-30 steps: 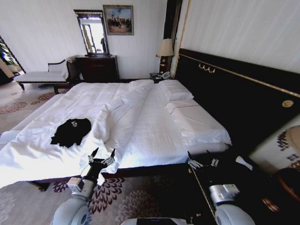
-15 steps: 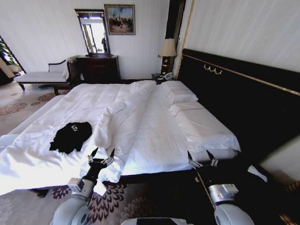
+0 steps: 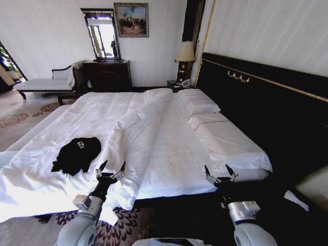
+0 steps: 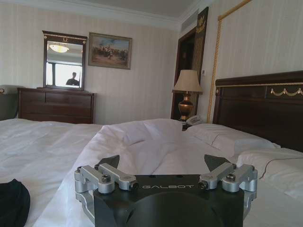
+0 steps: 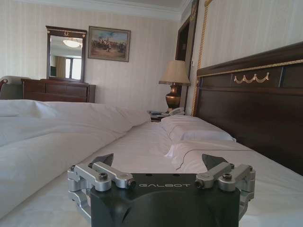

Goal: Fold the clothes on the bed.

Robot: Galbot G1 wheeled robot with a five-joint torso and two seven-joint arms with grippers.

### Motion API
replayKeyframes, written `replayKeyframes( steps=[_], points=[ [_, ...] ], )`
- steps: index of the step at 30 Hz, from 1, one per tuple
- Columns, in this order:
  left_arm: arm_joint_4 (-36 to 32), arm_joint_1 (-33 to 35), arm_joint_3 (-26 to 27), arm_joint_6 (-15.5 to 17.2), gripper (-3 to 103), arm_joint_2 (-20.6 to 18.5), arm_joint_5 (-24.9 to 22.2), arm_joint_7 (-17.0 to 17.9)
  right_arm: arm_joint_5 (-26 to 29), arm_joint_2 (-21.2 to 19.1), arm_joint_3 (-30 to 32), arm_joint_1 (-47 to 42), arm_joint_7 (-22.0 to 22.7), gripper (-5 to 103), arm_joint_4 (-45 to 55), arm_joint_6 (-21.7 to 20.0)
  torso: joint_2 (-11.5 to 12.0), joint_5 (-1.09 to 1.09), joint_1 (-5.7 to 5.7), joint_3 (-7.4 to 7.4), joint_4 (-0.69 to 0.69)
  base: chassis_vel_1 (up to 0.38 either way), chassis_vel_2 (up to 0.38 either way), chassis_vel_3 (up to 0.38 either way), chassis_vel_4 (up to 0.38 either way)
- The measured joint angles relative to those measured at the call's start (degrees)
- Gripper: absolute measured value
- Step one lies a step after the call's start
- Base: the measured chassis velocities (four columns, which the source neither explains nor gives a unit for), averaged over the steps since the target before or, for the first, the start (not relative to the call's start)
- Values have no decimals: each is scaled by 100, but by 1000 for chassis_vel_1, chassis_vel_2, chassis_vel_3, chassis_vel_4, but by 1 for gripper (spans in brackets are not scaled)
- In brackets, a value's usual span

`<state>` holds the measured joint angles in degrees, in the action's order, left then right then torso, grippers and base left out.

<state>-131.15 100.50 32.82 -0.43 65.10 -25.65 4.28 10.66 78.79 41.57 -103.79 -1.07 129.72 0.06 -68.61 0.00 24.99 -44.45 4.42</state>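
The clothes, a crumpled black T-shirt [image 3: 76, 154] with a white mark, lie on the near left part of the bed [image 3: 169, 148]; its dark edge [image 4: 13, 205] shows in the left wrist view. My left gripper [image 3: 111, 168] is open over the bed's near edge, just right of the shirt and apart from it, seen as the left gripper [image 4: 163, 163] in its wrist view. My right gripper [image 3: 221, 171] is open at the bed's near right corner, seen as the right gripper [image 5: 158, 161] in its wrist view. Both hold nothing.
A rumpled duvet ridge [image 3: 134, 128] runs down the bed's middle. Pillows [image 3: 197, 105] lie against the dark headboard [image 3: 266, 107] on the right. A lamp [image 3: 185, 56] on a nightstand, a dresser [image 3: 107, 74] with mirror and a chaise [image 3: 43, 84] stand at the far wall. Patterned carpet [image 3: 25, 113] lies left.
The whole head view has shifted, so the camera has moved: the bed sits closer and more centred, and the dark objects at lower right have shifted towards the view's edge. Both grippers keep their pose.
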Motion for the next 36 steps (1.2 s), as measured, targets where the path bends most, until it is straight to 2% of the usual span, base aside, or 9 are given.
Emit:
replayKeyframes(
  steps=[21, 36],
  points=[
    [16, -101, -1, 7, 100, -36, 20, 43, -43, -16, -26, 40, -10, 100, -12, -89, 0, 0, 0, 0, 0, 2, 147, 9, -148],
    [-144, -112, 2, 107, 100, -53, -47, 103, -104, -10, -137, 88, -45, 100, -44, -175, 0, -1, 0, 0, 0, 134, 182, -137, -190]
  ],
)
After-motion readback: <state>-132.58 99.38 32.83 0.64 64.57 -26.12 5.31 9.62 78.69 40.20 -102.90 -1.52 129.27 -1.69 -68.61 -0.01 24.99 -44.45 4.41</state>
